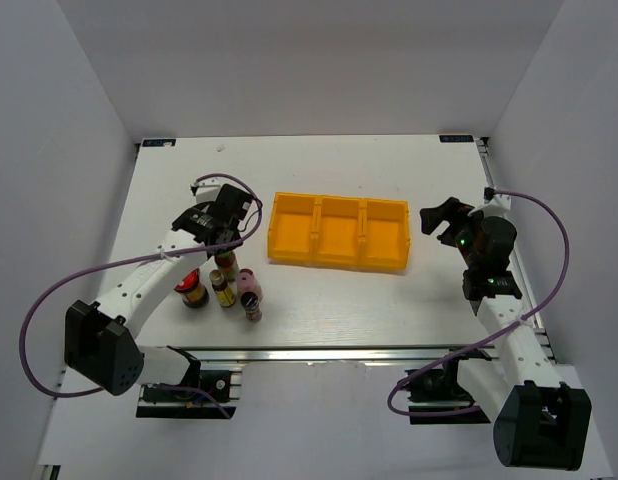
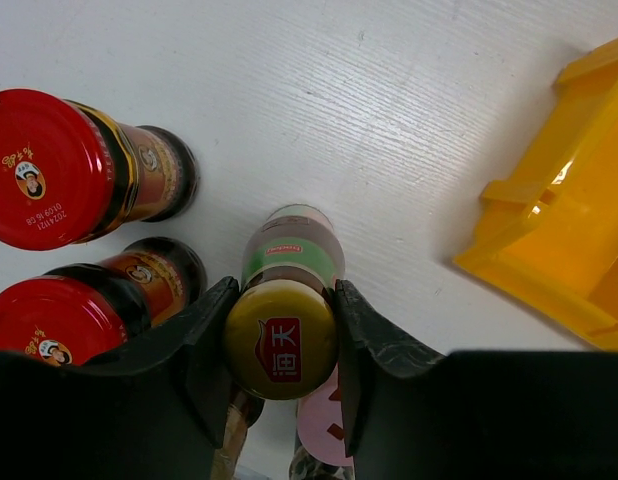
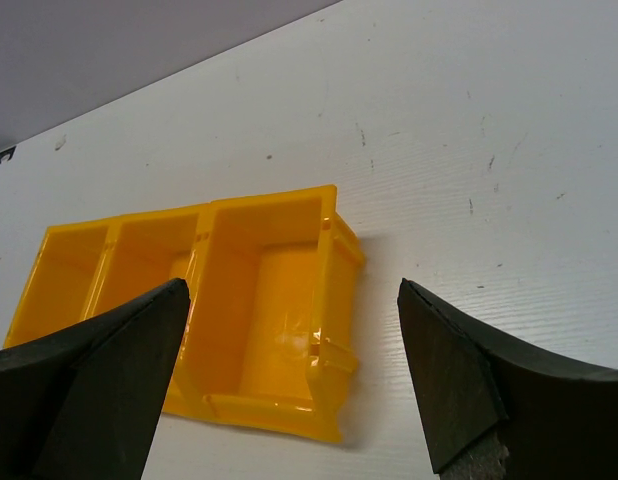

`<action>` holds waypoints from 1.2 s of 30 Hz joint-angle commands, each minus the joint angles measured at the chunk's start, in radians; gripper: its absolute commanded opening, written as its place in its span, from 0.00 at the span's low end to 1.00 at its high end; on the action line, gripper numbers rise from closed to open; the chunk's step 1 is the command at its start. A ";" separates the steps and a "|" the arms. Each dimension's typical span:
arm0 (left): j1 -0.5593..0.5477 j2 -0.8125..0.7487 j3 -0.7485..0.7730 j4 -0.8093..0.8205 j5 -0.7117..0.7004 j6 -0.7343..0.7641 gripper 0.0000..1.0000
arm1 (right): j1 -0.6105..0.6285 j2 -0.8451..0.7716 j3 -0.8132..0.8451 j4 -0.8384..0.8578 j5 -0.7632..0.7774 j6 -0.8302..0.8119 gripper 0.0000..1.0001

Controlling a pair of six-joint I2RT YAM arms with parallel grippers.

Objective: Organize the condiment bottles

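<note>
My left gripper (image 1: 226, 247) is shut on the cap of a slim yellow-capped bottle (image 2: 281, 340), one finger on each side; the bottle stands upright among the others at the table's left front. Two squat dark bottles with red caps (image 2: 44, 165) (image 2: 51, 322) stand just left of it. A pink-capped bottle (image 2: 327, 425) shows below the right finger. A second slim bottle (image 1: 221, 288) stands beside the pink-capped one (image 1: 247, 282). My right gripper (image 1: 441, 218) is open and empty above the table, right of the tray; in its wrist view (image 3: 292, 290) the jaws stand wide apart.
A yellow three-compartment tray (image 1: 339, 203) lies at the table's middle, with nothing in its compartments; it shows in the right wrist view (image 3: 274, 200) and at the right edge of the left wrist view (image 2: 559, 235). White walls enclose the table on three sides.
</note>
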 commanded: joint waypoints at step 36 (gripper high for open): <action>-0.081 0.480 0.805 0.169 0.193 0.313 0.00 | 0.002 0.005 0.057 -0.027 0.103 -0.018 0.89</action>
